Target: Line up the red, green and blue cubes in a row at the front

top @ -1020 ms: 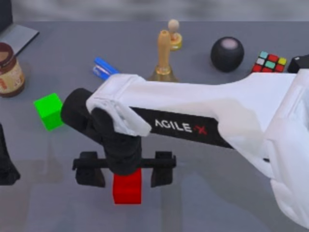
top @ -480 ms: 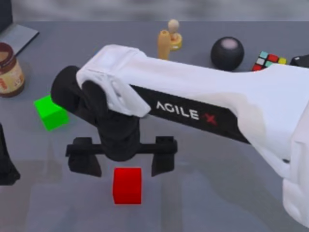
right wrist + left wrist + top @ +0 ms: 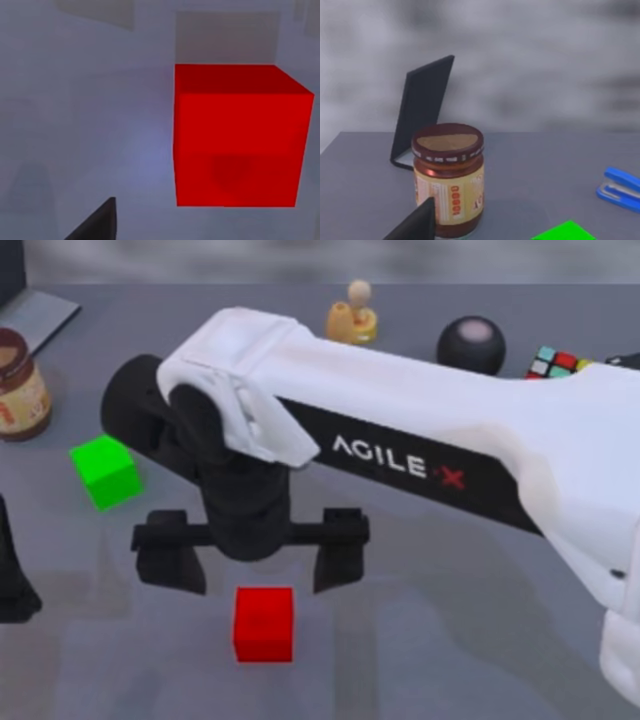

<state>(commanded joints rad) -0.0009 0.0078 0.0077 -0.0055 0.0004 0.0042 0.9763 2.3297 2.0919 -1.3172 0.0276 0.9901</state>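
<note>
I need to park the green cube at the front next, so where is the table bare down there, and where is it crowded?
Bare: front strip right of the red cube, and between it and the parked left tool. Crowded: the back edge, with jar, wooden pawn, black ball and puzzle cube. The open right tool hangs above the red cube.

Tabletop (image 3: 450, 640): grey, faintly glossy.
Near middle: red cube (image 3: 264, 624), flat on the surface.
Left: green cube (image 3: 106, 471), turned a little askew.
Far left: brown-lidded jar (image 3: 20, 385) (upright), with a dark hinged panel (image 3: 422, 105) beyond it.
Far middle: wooden peg figure (image 3: 357, 312).
Far right: black ball (image 3: 471, 344), then a multicoloured puzzle cube (image 3: 553, 363).
Beside the green cube: blue stapler (image 3: 620, 189).
</note>
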